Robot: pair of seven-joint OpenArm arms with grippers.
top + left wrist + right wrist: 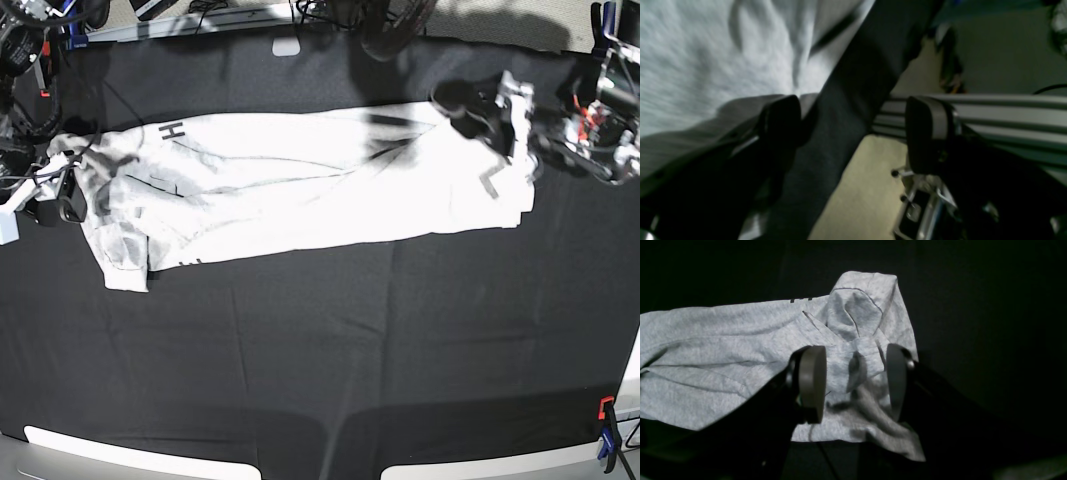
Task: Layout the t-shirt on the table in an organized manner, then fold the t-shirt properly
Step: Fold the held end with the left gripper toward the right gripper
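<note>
- The t-shirt (300,190) lies stretched in a long band across the far half of the worktop (320,350), creased along its length, with dark lettering showing near both ends.
- The right hand (855,381) is at the end of the t-shirt on the left of the base view, where a bunched sleeve hangs toward the near side.
- In the right wrist view the right hand's two pads (811,383) stand partly apart, with nothing between them; the t-shirt lies well below.
- The left hand (853,133) is at the opposite end of the t-shirt, by the worktop's edge.
- In the left wrist view the left hand's jaws are spread wide. One finger (780,123) sits over the t-shirt's hem, though I cannot tell whether it touches it; the other is beyond the worktop's edge, in front of an aluminium rail (1007,113).
- Nothing lies between the left hand's jaws except the worktop's black cloth; this view is blurred.
- A clamp (607,432) grips the worktop's near corner, well apart from the t-shirt.
</note>
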